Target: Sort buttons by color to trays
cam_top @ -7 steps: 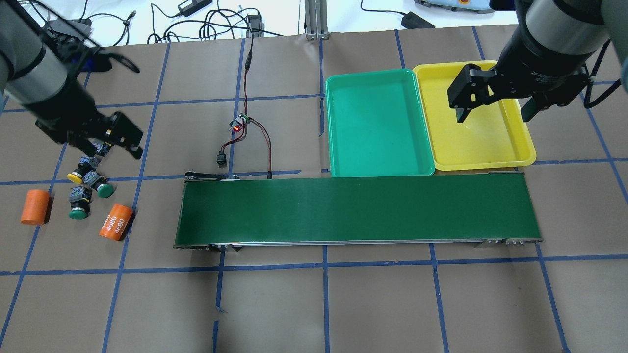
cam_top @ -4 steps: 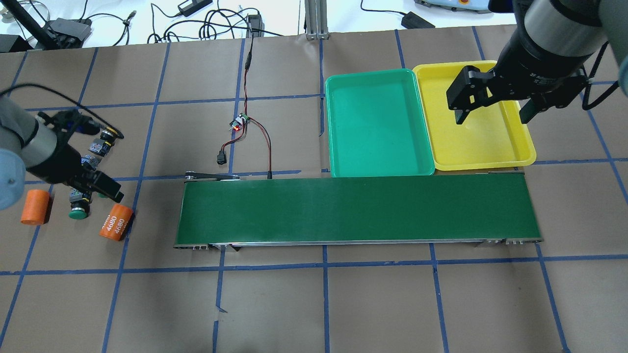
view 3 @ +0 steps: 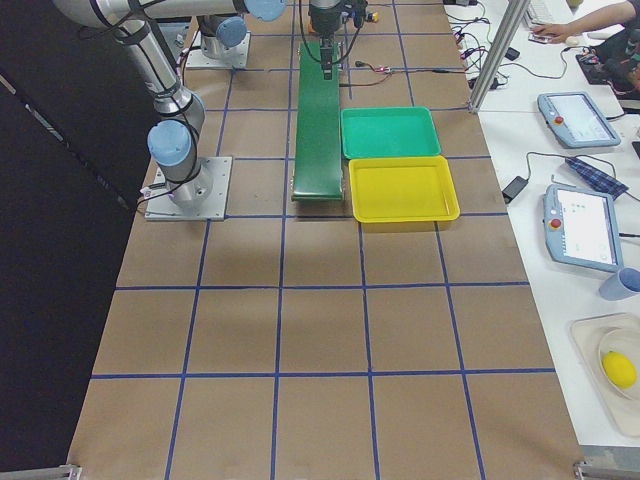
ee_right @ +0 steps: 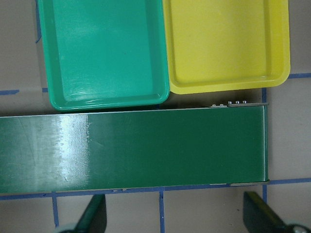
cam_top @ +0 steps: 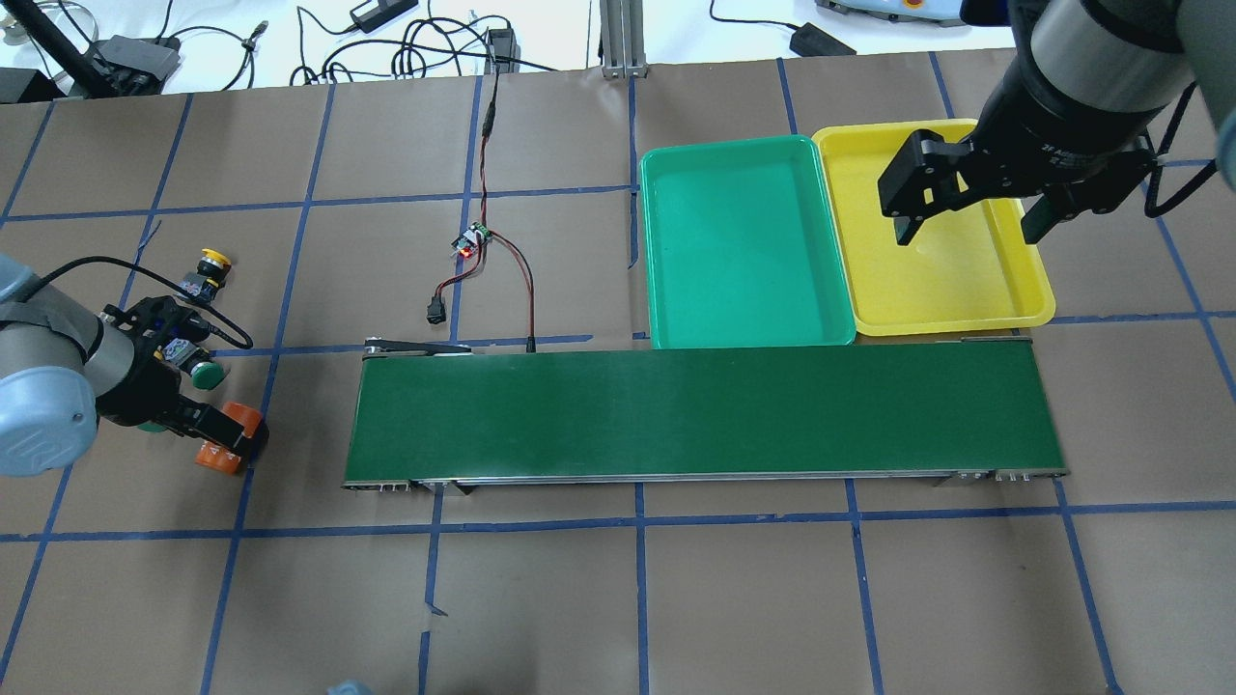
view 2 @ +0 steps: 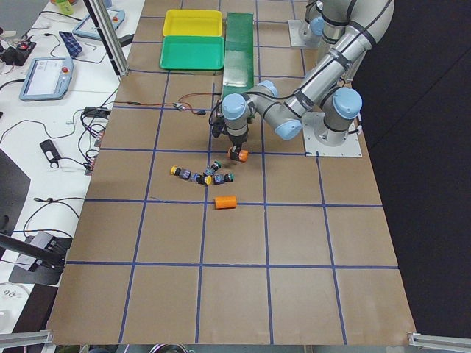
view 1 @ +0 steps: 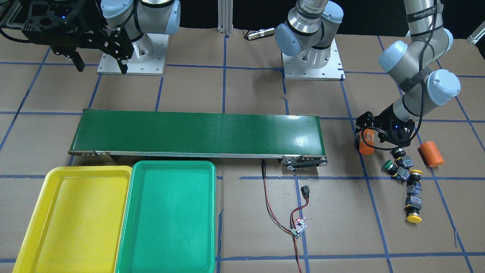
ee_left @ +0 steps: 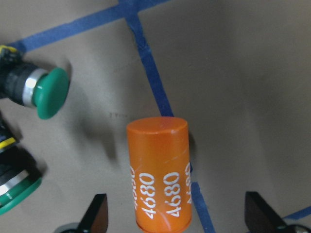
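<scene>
Nothing sorted, from overhead: green plastic tray [cam_top: 744, 251] and yellow plastic tray [cam_top: 951, 285] at one o'clock are empty, four mushroom-cap buttons [cam_top: 203, 375] on the counter [cam_top: 579, 598] at nine. Left fingers [ee_left: 98, 212] gape astride an orange cylinder [ee_left: 158, 170], right fingers [cam_top: 908, 228] spread wide, both empty-handed.

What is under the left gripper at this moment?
An orange cylinder marked 4680 lies on its side below the open left gripper, between its fingers. In the overhead view the arm hides only the middle of the cylinder.
</scene>
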`<control>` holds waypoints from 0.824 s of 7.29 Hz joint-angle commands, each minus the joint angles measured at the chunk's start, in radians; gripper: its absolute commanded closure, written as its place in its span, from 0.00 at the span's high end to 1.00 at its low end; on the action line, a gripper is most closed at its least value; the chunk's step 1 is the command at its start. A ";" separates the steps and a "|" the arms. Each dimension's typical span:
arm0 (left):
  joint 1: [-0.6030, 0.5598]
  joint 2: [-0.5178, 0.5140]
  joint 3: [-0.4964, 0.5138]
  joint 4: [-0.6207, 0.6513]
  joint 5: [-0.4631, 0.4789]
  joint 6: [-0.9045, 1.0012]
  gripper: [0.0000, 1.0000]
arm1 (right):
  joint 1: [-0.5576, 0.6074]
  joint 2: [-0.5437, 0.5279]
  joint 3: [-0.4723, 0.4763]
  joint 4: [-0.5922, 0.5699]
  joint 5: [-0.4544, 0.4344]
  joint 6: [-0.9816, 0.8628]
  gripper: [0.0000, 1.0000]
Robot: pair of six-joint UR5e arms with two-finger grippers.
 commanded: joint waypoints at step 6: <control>-0.066 0.037 0.011 -0.005 0.002 0.145 0.00 | 0.000 0.000 -0.001 -0.001 0.002 0.000 1.00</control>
